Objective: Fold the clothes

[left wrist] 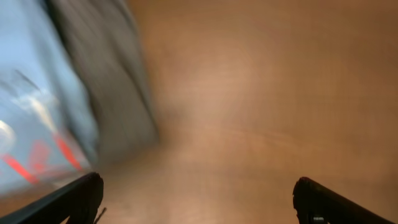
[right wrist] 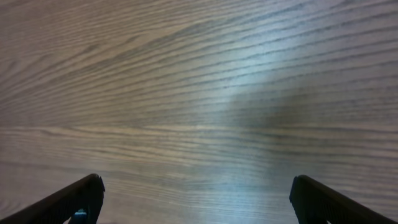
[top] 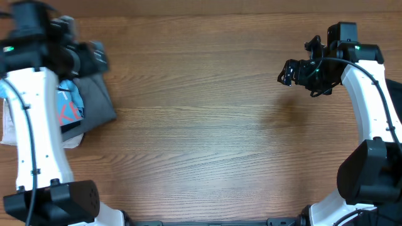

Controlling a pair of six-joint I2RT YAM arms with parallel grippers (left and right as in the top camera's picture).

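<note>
Clothes (top: 94, 94) lie heaped at the far-left edge of the surface (top: 207, 125), partly under the left arm. A grey garment (left wrist: 118, 81) is underneath, a sky-blue T-shirt (left wrist: 37, 112) with pink-red lettering lies on top of it, and a bit of white fabric (top: 73, 142) pokes out on the near side. The left pincer (left wrist: 196, 202) hangs over the pile's right border, jaws spread wide with nothing between them; its wrist view is blurred, but it is well above the cloth. The right pincer (right wrist: 196, 199) is also wide open and empty, over bare wood on the right, well apart from the pile. The step in hand looks like fetching one garment onto the open middle for folding; no fold is made yet. To do it well, take the blue top piece by a free corner or hem, pinch a single layer, and draw it sideways and low so it spreads flat rather than bunching. The right arm would have to cross toward the centre to hold the opposite edge. In the way: the garments overlap, so pulling the blue shirt may drag the grey one along. The left arm also hides part of the heap from overhead, and the pile sits close to the surface's edge. Nothing lies on the middle wood.
</note>
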